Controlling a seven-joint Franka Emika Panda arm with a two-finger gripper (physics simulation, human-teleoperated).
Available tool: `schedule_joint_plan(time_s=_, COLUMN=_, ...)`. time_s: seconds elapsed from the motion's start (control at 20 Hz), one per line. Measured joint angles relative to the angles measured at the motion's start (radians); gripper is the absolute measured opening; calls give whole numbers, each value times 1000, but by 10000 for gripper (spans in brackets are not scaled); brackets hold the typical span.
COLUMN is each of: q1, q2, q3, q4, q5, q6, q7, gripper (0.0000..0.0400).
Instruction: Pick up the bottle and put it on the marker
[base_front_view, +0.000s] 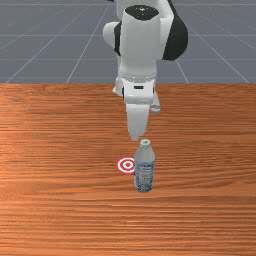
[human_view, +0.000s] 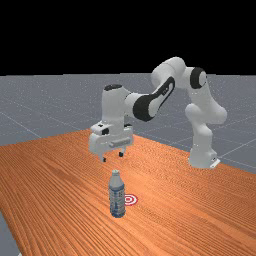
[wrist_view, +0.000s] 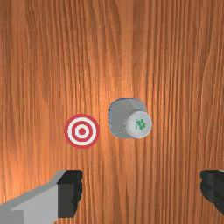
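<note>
In the far view my gripper (human_view: 112, 157) hangs above the table, higher than the bottle (human_view: 117, 197), its two fingertips well apart. The wrist view has the gripper (wrist_view: 142, 192) open with bare table between its fingers. Upright on the wood stands the bottle (base_front_view: 144, 170), clear with a blue-white label; its white cap (wrist_view: 140, 124) carries a green mark. The red-and-white ringed marker (base_front_view: 126, 165) lies flat beside it, toward the front view's left. A gap of wood separates marker (wrist_view: 82, 131) and bottle in the wrist view.
The orange-brown table (base_front_view: 55, 175) extends around the bottle and marker. The arm's base (human_view: 202, 155) stands at the far view's right, and its raised links reach across above the table.
</note>
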Motion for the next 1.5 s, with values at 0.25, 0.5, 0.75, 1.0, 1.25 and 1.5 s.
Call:
schedule_joint_plan(time_s=0.25, q1=6, q2=3, q3=26, q4=-4, q5=-16, q6=27, q7=-85, gripper=400)
schedule_joint_plan(time_s=0.5, q1=53, q2=57, q3=23, q4=90, q5=-9, q6=-66, q7=30, gripper=400)
schedule_joint_plan(time_s=0.75, q1=58, q2=72, q3=12, q4=12, q5=-8, q6=48, q7=79, gripper=400)
schedule_joint_plan(time_s=1.0, q1=27, q2=66, q3=-5, q4=-2, q5=6, q6=53, q7=84, gripper=400)
schedule_joint_plan(time_s=1.25, q1=25, q2=69, q3=-8, q4=2, q5=-24, q6=54, q7=37, gripper=400)
schedule_joint_plan(time_s=1.5, q1=15, q2=99, q3=3, q4=29, q5=-5, q6=34, q7=21, gripper=400)
